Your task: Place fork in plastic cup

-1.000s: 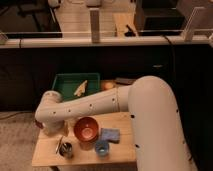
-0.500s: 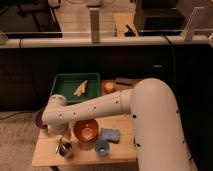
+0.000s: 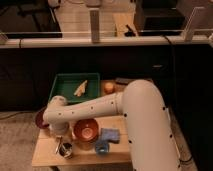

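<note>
No brand, label or readable writing shows anywhere; the only markings are rows of small dark dots along the white robot arm (image 3: pixel 107 107).

The arm sweeps from the big white shoulder at about 4 o'clock across the small light wooden table (image 3: pixel 47 155) to its wrist at about 8 o'clock. Below that wrist the gripper (image 3: pixel 61 142) hangs low over the table's front-left part, just above a small dark, shiny cup-like container (image 3: pixel 66 150). Whether its fingers are apart or together cannot be told, since the wrist covers them.

A thin bright sliver, apparently the slender silver metal fork (image 3: pixel 59 145), runs from under the wrist toward the dark container. Its long axis stands nearly upright, leaning slightly from 1 o'clock down to 7 o'clock. Which end carries the tines cannot be made out, nor whether it touches the container.

At 3 o'clock from the gripper sits an orange-brown round bowl (image 3: pixel 86 131), and past it a small blue plastic cup (image 3: pixel 102 147) with a folded blue cloth (image 3: pixel 110 135) just beside it. At 12 o'clock lies a green rectangular tray (image 3: pixel 62 90) holding a pale tan object (image 3: pixel 80 88). An orange round fruit (image 3: pixel 109 88) sits to the tray's right. A dark red round dish (image 3: pixel 40 119) peeks out behind the wrist at 10 o'clock.
</note>
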{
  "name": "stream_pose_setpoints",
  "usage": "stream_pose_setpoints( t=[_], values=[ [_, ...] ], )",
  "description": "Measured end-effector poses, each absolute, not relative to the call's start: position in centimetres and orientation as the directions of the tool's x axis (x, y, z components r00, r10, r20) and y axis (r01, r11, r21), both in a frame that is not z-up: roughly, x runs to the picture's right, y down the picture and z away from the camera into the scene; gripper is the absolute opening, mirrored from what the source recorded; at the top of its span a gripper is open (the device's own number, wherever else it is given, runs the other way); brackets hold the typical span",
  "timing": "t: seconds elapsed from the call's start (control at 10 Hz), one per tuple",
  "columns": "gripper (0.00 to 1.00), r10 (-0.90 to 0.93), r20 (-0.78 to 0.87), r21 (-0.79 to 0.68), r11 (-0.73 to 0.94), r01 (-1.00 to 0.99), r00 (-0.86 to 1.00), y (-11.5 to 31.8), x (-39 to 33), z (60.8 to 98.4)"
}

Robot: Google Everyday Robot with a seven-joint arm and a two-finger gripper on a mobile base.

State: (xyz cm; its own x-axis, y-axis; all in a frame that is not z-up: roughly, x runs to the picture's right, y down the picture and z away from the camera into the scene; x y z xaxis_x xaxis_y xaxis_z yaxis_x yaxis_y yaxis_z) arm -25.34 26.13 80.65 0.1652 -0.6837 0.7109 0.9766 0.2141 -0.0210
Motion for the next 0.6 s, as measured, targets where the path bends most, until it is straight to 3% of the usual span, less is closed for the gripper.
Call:
stream_pose_setpoints(
  t=[0.2,0.4,0.6],
  values=[
    [0.60,-0.679,0.715,-0.035,0.206,0.978,0.168,26.12,-25.29,80.96],
    [0.43,-0.681,0.713,-0.039,0.199,0.979,0.167,25.93,-25.07,80.79],
    [0.38,-0.678,0.714,-0.045,0.201,0.979,0.172,25.83,-25.01,80.88]
  ],
)
